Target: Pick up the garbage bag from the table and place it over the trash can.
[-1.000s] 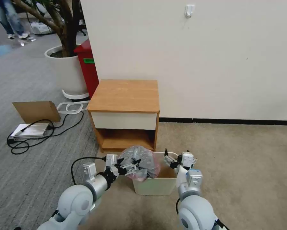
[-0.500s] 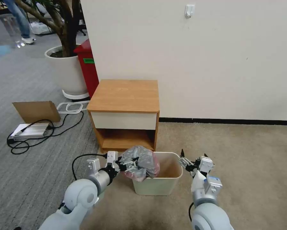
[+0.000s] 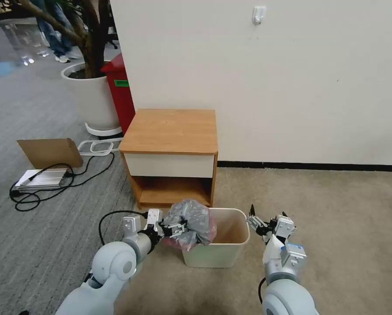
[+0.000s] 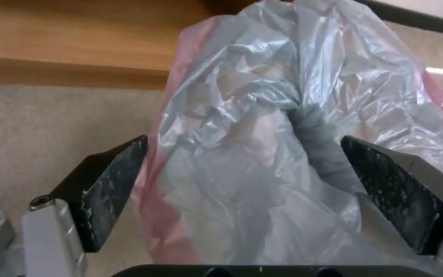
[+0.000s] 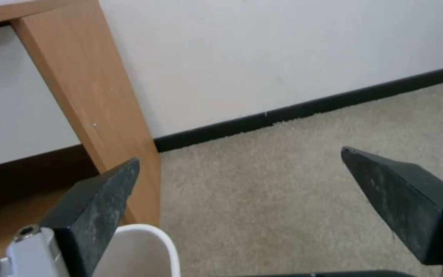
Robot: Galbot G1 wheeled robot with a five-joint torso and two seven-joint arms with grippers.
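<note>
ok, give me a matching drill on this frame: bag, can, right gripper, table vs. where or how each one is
Things:
1. garbage bag
2. trash can
3. right gripper
4. table

Places or states:
A. stands against the white wall
B. bunched over the can's left rim, between the open fingers of the left gripper
C. open and holding nothing, just off the can's right side
D. on the beige carpet in front of the table's lower shelf

Pairs: 1-B, 2-D, 3-C, 4-A
</note>
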